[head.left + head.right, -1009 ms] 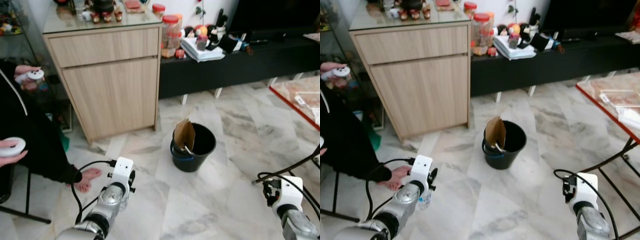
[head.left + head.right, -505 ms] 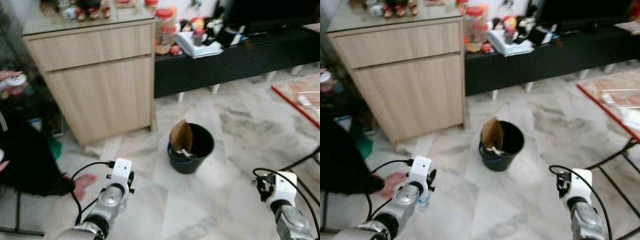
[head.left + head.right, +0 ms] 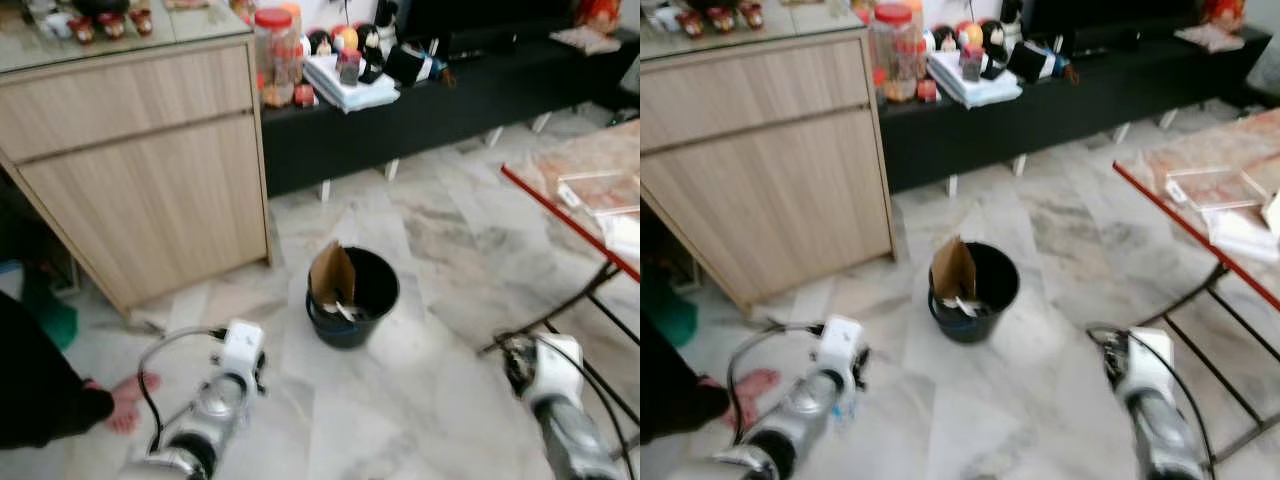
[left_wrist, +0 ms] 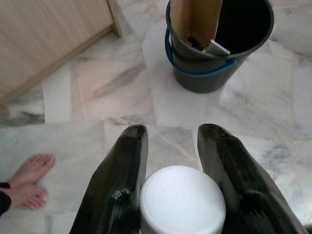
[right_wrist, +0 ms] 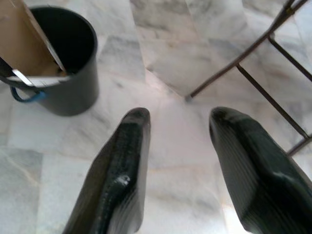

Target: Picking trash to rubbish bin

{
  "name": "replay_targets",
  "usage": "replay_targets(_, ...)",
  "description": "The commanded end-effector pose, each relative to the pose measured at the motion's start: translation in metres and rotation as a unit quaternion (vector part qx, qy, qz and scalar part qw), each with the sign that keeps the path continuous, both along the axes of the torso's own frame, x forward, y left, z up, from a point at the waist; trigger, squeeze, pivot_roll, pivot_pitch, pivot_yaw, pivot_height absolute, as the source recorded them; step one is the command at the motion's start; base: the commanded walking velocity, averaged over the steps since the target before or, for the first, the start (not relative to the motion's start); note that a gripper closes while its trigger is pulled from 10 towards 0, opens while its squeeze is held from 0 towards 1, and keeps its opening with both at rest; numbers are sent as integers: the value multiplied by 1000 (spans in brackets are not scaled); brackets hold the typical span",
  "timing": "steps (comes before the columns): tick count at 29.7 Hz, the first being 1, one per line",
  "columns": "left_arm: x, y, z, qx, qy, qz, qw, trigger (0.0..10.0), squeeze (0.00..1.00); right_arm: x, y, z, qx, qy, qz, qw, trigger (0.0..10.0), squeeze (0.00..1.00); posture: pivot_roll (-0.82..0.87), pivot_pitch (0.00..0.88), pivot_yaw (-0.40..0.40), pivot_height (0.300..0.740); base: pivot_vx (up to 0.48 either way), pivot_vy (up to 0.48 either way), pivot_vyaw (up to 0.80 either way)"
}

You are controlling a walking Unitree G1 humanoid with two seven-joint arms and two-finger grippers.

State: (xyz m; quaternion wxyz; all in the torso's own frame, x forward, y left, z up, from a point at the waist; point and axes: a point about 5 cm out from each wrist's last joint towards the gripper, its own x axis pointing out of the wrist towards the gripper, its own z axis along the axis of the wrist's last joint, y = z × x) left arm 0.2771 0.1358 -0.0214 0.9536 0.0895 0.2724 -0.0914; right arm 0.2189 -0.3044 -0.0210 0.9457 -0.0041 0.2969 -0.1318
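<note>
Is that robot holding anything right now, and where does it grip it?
The left tool grips a plastic bottle near its white cap; the right tool is open.

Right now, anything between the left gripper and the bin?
Nothing: in the left wrist view only bare marble floor lies between the left gripper, shut on a white-capped bottle, and the black bin.
</note>
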Motion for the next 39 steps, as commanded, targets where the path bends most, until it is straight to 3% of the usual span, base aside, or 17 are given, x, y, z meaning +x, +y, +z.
replay_targets(1, -8, 11, -8, 20, 21, 6, 1000, 10000, 0, -1, 5, -4, 16, 8, -1, 1000, 10000, 0, 74, 88, -77, 740, 311, 0, 0)
replay_targets(4, -13, 14, -12, 23, 31, 10, 999, 10000, 0, -6, 9, -10, 32, 25, 5, 999, 10000, 0, 69, 83, -74, 740, 311, 0, 0)
replay_targets(6, -22, 18, -19, 29, 50, 16, 998, 10000, 0, -21, 9, -21, 29, 64, -2, 998, 10000, 0, 73, 78, -75, 740, 306, 0, 0)
replay_targets(12, -26, 23, -22, 26, 61, 31, 997, 10000, 0, -40, 8, -32, 34, 99, -22, 994, 10000, 0, 79, 64, -76, 740, 300, 0, 0)
replay_targets(16, -27, 24, -23, 29, 62, 28, 997, 10000, 0, -39, 11, -32, 42, 87, -22, 995, 10000, 0, 80, 62, -71, 740, 300, 0, 0)
replay_targets(19, -29, 24, -24, 31, 64, 27, 997, 10000, 0, -29, 12, -26, 48, 64, -14, 997, 10000, 0, 72, 53, -62, 740, 296, 0, 0)
replay_targets(29, -34, 27, -27, 35, 72, 34, 996, 10000, 0, -33, 22, -33, 55, 81, -15, 995, 10000, 0, 86, 38, -66, 740, 292, 0, 0)
replay_targets(33, -33, 32, -26, 36, 66, 44, 996, 10000, 0, -6, 19, -14, 29, 21, -4, 999, 10000, 0, 85, 58, -58, 740, 289, 0, 0)
replay_targets(35, -32, 32, -26, 36, 64, 46, 996, 10000, 0, -3, 18, -12, 24, 17, -1, 1000, 10000, 0, 85, 58, -58, 740, 289, 0, 0)
replay_targets(37, -18, 34, -14, 22, 35, 63, 997, 10000, 0, 34, 22, 14, 2, -33, 16, 999, 10000, 0, 74, 79, -54, 740, 291, 0, 0)
replay_targets(39, -13, 33, -10, 19, 26, 64, 997, 10000, 0, 46, 25, 23, 7, -52, 15, 999, 10000, 0, 80, 80, -56, 740, 287, 0, 0)
